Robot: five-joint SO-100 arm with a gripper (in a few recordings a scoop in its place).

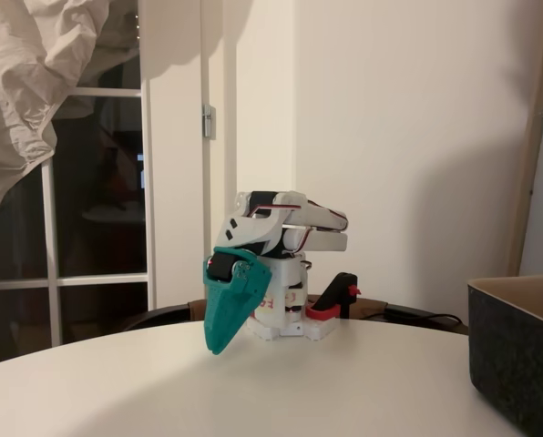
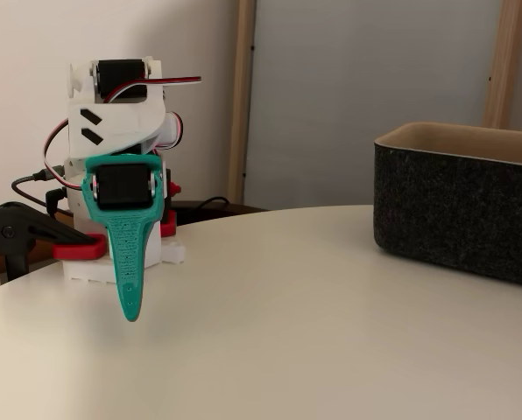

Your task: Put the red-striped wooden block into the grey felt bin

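1. The arm sits folded over its base, the teal claw [image 1: 219, 341] pointing down with its tip just above the white bench [image 1: 281, 382]; in the other fixed view the claw [image 2: 131, 311] hangs the same way, a narrow point.
2. The two fingers look pressed together with nothing between them, so I read the claw as closed and empty.
3. The grey felt bin [image 2: 462, 206] stands well apart from the arm, on the right of that view, tan inner wall showing above the rim; in the first fixed view the grey felt bin [image 1: 517, 350] sits at the right edge.
4. The red-striped wooden block? I can't place it on the bench from these pictures, so its heading and long axis cannot be told.
5. Risk, as I judge it: reaching for a block not yet located could mean a misaligned grab, fingers closing across the wrong axis and nudging it away.
6. A low carry could also clip the bin's straight wall.
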